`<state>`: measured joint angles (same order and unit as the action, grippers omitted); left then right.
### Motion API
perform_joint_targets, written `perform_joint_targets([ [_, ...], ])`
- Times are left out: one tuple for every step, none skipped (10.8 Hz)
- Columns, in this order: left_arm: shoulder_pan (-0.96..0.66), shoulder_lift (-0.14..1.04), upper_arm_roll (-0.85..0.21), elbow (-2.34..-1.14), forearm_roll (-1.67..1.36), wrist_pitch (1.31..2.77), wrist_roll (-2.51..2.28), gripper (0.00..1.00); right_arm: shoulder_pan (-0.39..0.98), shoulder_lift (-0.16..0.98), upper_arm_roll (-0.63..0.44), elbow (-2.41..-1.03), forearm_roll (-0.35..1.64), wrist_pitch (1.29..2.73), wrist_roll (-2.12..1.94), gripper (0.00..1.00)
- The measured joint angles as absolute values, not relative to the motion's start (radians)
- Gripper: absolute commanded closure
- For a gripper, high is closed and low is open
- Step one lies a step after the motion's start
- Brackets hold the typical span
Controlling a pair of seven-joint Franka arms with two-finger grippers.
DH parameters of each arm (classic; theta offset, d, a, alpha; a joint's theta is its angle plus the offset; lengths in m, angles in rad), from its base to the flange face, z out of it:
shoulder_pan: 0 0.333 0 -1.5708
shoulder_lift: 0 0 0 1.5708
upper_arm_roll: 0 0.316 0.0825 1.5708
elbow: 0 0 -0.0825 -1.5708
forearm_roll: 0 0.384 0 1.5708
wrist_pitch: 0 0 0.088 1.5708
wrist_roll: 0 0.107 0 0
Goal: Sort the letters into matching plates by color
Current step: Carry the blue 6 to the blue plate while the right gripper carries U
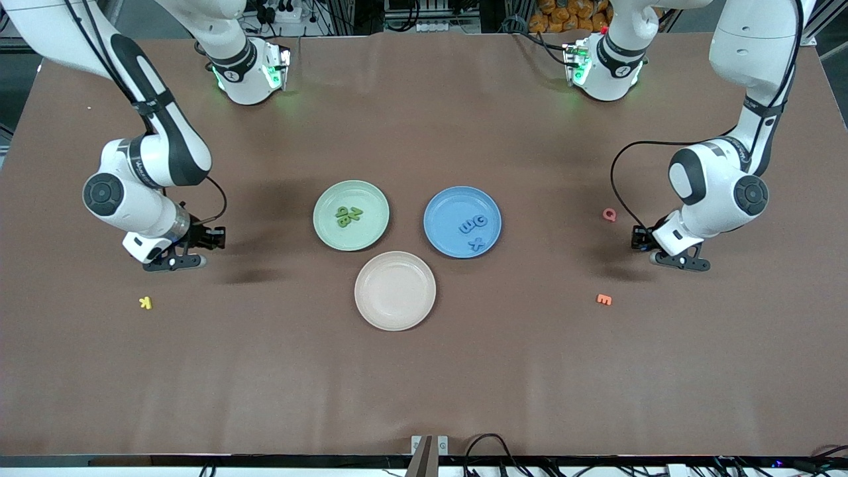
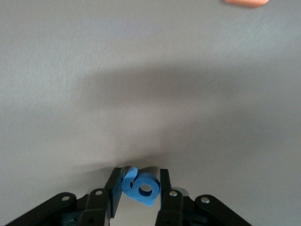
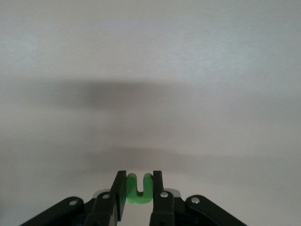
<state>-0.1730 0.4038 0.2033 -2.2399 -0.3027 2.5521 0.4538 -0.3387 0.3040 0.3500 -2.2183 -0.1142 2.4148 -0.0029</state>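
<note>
My left gripper (image 2: 140, 181) is shut on a blue letter (image 2: 142, 188) with a round hole, low over the brown cloth toward the left arm's end of the table (image 1: 682, 261). My right gripper (image 3: 139, 181) is shut on a green U-shaped letter (image 3: 140, 192), low over the cloth toward the right arm's end (image 1: 180, 260). The mint green plate (image 1: 331, 233) holds green letters (image 1: 349, 215). Beside it, the blue plate (image 1: 442, 199) holds blue letters (image 1: 473, 224) and a blue X (image 1: 476, 244). In the front view both held letters are hidden by the fingers.
A beige plate (image 1: 395, 311) lies nearer the front camera than the two coloured plates. A pink letter (image 1: 609, 214) and an orange letter (image 1: 603, 299) lie close to the left gripper; the orange letter (image 2: 247, 2) also shows in the left wrist view. A yellow letter (image 1: 145, 303) lies by the right gripper.
</note>
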Motion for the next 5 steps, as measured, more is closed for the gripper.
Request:
perform_joint_targets([
  [-0.173,0.405,0.203,-2.205,-0.303,2.503,0.454,1.0,-0.304,0.291,0.343,-2.218,-0.082,2.392,0.003,0.85],
  [-0.174,0.405,0.204,-2.166,-0.291,2.452,0.454,1.0,-0.272,0.281,0.34,-2.218,-0.065,2.374,0.025,0.85],
  [-0.174,0.405,0.204,-2.122,-0.254,2.404,0.439,1.0,-0.247,0.269,0.339,-2.218,-0.057,2.356,0.047,0.85],
  [-0.176,0.405,0.204,-2.072,-0.198,2.347,0.389,1.0,-0.224,0.258,0.338,-2.218,-0.046,2.337,0.069,0.85],
  [-0.186,0.403,0.203,-2.025,-0.163,2.289,0.334,1.0,-0.201,0.247,0.337,-2.218,-0.012,2.325,0.074,0.85],
])
